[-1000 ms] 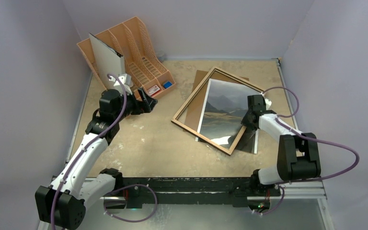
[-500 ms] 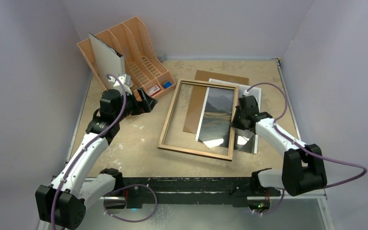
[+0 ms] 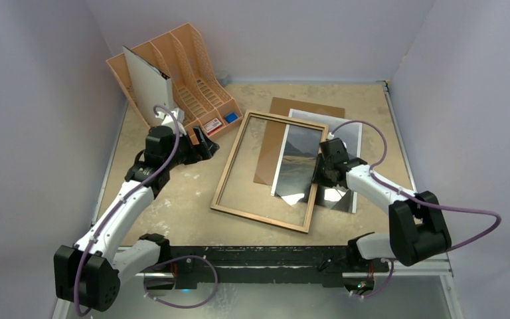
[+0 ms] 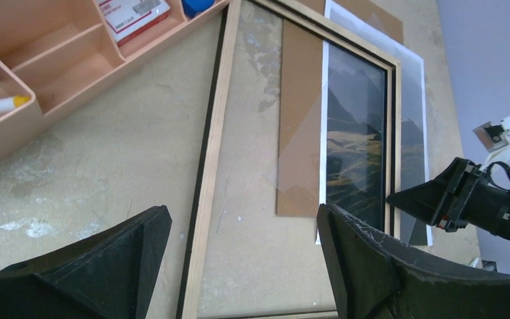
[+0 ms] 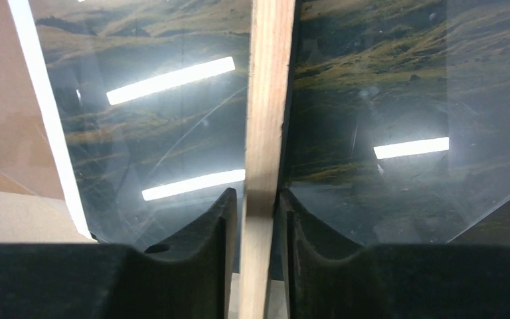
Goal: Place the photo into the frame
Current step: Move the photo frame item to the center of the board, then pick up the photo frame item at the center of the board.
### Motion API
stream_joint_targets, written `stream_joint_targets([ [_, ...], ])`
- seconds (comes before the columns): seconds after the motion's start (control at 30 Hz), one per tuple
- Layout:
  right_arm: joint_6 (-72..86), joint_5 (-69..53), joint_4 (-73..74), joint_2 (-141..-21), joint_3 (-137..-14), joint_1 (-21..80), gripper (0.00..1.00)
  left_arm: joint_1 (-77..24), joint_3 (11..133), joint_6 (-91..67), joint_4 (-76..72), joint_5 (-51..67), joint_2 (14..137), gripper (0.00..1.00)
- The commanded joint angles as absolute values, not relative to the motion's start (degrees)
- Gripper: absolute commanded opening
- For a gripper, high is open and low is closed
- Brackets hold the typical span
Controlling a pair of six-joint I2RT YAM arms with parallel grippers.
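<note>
The frame lies flat at mid-table, light wood face up, its rim narrow around an empty opening. Its right rim runs between the jaws of my right gripper, which is opening. The photo of dark mountains lies underneath, partly inside the frame's right part and partly beyond it, on the brown backing board. My left gripper hangs open above the table left of the frame's left rim, holding nothing. The left wrist view also shows the photo and the right gripper.
A peach desk organizer stands at the back left with a white folder upright in it, a red-and-white box and a blue item in its front tray. Grey walls close in the table on three sides.
The frame slid leftward, turning, with the right gripper holding its right rim. The left gripper lowered slightly.
</note>
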State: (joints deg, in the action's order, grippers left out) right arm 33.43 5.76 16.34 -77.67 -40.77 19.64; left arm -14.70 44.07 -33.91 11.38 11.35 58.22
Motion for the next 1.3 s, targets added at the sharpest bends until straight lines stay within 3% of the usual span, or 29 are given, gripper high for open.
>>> stream_joint_targets([
  [0.0, 36.5, 5.2, 14.0, -77.1, -42.0, 20.2, 0.4, -14.9, 42.9, -35.5, 10.8, 10.8, 59.5, 0.85],
  [0.17, 39.6, 10.6, 17.0, -75.0, -43.8, 20.1, 0.63, -14.9, 42.8, -35.3, 11.2, 10.6, 59.7, 0.85],
  [0.3, 41.9, 17.2, 18.5, -72.2, -44.9, 16.0, 0.69, -14.9, 42.4, -36.7, 9.4, 12.4, 59.8, 0.85],
  [0.57, 40.6, 17.1, 14.3, -69.5, -44.7, -3.5, 0.79, -14.9, 39.2, -40.2, 2.8, 17.4, 59.9, 0.85],
  [0.97, 37.7, 10.3, 4.1, -78.0, -42.8, -16.9, 0.82, -16.1, 36.7, -41.3, 2.6, 14.1, 60.0, 0.84],
  [1.27, 35.9, -6.1, -8.3, -84.6, -36.6, -21.5, 0.82, -16.6, 35.9, -40.9, 3.6, 11.4, 60.6, 0.84],
])
